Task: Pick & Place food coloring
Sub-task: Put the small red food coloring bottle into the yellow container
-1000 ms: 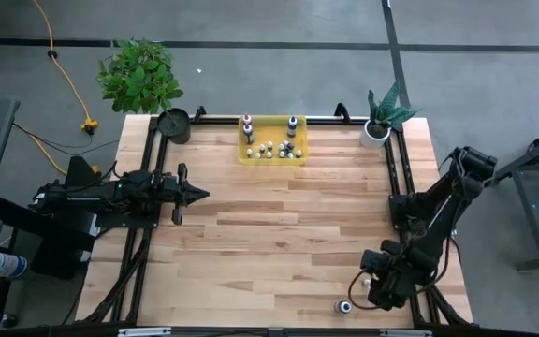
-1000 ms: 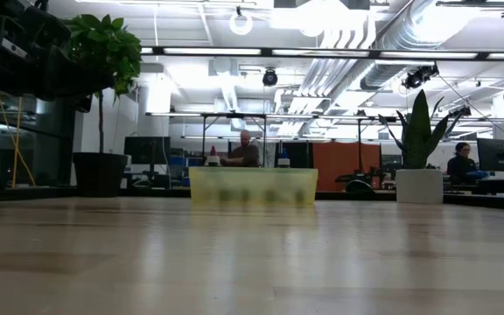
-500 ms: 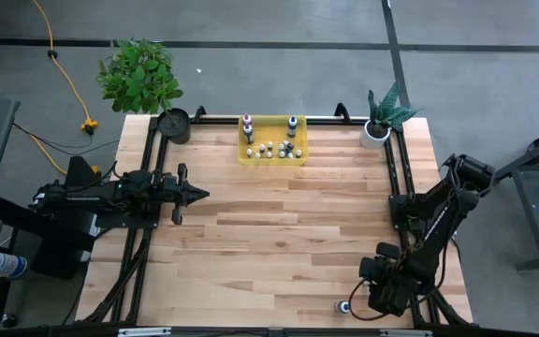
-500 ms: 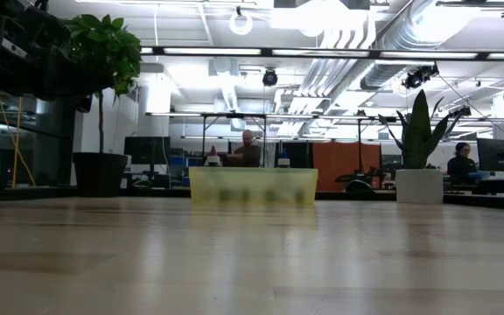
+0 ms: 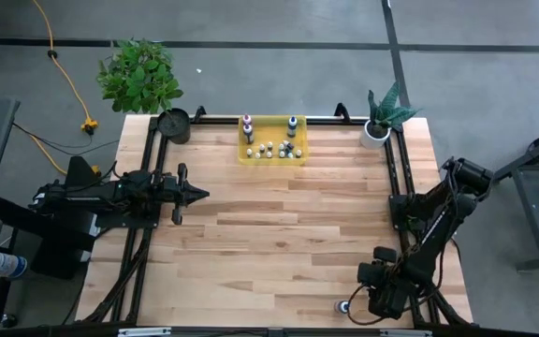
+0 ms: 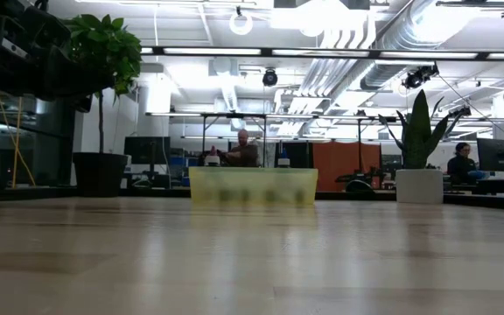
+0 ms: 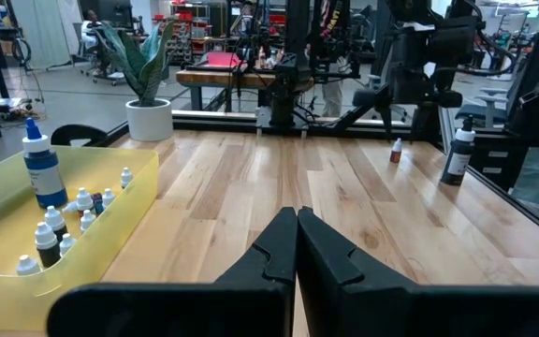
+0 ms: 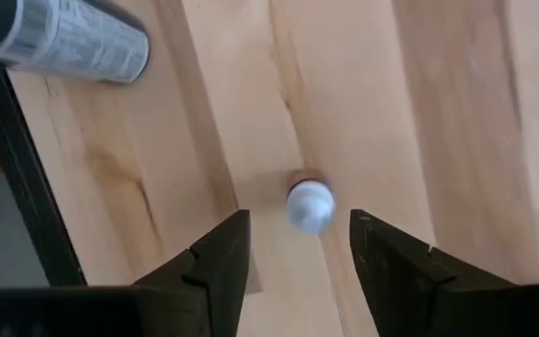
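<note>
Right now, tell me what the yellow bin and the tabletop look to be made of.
Yellow bin: likely thin plastic, glossy and see-through, since the small bottles show through its wall. Tabletop: wood planks, pale with streaked grain and visible seams, a smooth, faintly shiny finish.

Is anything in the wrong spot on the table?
Yes. One small bottle stands near a larger one at the table's near right edge, far from the yellow bin holding the others. The open right end effector hangs right above it.
</note>
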Tool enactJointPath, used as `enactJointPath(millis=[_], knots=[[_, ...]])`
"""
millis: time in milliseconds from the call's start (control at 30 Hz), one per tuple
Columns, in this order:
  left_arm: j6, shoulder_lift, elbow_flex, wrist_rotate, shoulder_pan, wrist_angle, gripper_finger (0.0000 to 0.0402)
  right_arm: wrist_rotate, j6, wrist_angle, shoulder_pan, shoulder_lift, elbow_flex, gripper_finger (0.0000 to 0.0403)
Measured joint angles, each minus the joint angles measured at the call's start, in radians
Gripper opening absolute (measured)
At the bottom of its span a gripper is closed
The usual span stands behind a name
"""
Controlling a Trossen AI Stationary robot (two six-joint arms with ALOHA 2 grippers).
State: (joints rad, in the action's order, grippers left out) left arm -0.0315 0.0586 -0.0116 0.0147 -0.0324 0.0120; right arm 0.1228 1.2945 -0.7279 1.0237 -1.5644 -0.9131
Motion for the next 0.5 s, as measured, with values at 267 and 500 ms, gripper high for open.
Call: enactJointPath(millis=[267, 500], knots=[[0.0, 0.0, 0.0, 0.0, 0.0, 0.0, 0.0, 0.033, -0.005, 0.008, -0.003, -0.007, 0.001, 0.0172], [0.0, 0.0, 0.0, 0.0, 0.0, 0.0, 0.0, -0.001, 0.005, 0.075, -0.011, -0.007, 0.043, 0.0167]])
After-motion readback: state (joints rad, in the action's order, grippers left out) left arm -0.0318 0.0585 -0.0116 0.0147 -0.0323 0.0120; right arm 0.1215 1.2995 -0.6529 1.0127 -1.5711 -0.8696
